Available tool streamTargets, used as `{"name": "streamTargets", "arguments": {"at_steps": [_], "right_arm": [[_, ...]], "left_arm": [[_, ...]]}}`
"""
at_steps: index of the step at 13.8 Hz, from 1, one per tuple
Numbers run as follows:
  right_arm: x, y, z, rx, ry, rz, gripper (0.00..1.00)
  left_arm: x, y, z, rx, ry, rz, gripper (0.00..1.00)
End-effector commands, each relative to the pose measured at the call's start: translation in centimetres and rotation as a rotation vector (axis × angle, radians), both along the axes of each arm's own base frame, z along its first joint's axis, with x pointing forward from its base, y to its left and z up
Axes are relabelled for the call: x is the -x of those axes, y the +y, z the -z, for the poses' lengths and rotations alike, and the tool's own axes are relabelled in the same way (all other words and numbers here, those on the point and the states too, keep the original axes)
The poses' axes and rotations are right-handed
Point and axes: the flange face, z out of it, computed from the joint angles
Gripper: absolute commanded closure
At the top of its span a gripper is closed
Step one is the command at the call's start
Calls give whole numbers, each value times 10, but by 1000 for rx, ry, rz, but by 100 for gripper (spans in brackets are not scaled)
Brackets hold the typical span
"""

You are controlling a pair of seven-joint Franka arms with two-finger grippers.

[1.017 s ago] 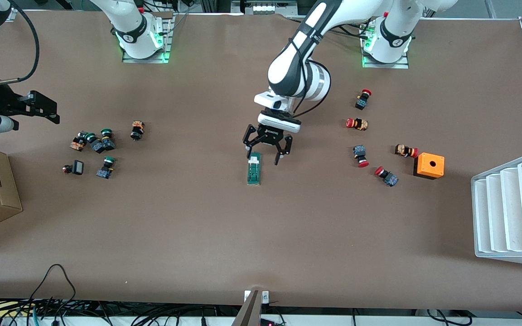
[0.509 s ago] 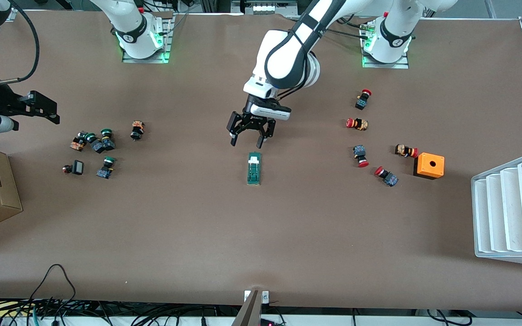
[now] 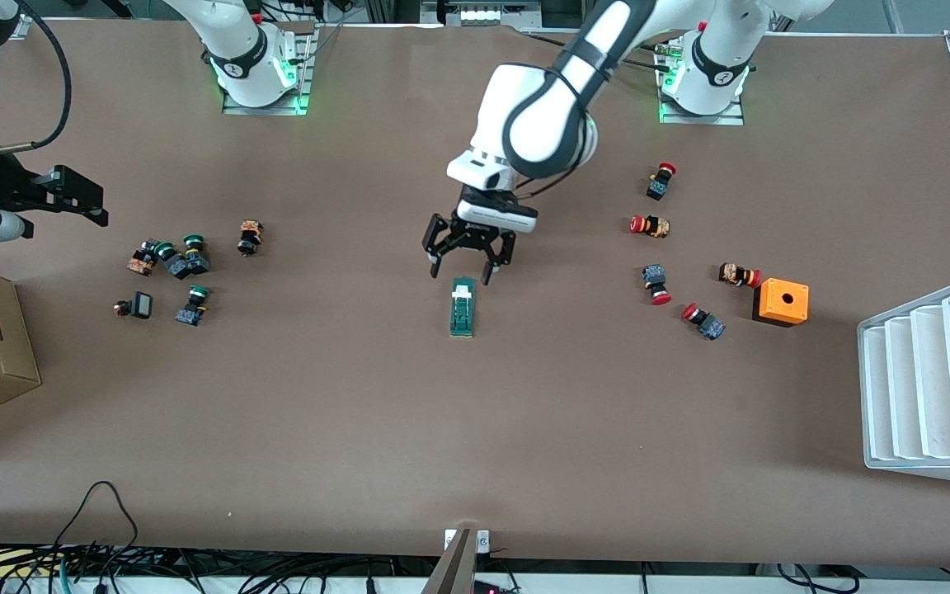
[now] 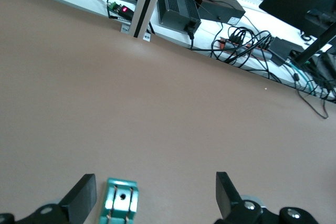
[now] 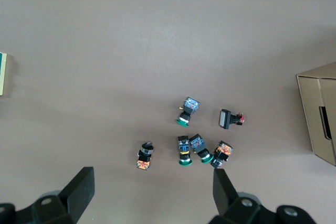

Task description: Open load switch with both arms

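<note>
Here, load switch: narrow dark-green block, white end, central strip.

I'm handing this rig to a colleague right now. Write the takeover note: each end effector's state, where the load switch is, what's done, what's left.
Left end effector: open, tilted and still moving above the table, short of the load switch, holding nothing.
Right end effector: open and empty, waiting at the right arm's end of the table, above the green push buttons.
Load switch: flat on the table, mid-table, its white end toward the robots' bases.
Done: left arm brought near the switch.
Left: line the left arm up over the switch, grasp it, bring the right arm in, open it.
</note>
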Motion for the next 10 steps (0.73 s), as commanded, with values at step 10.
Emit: {"name": "streamTargets", "arguments": {"at_steps": [10], "right_arm": [[-5, 1, -8, -15, -19, -13, 0]], "left_arm": [[-48, 14, -51, -188, 180, 2, 0]]}}
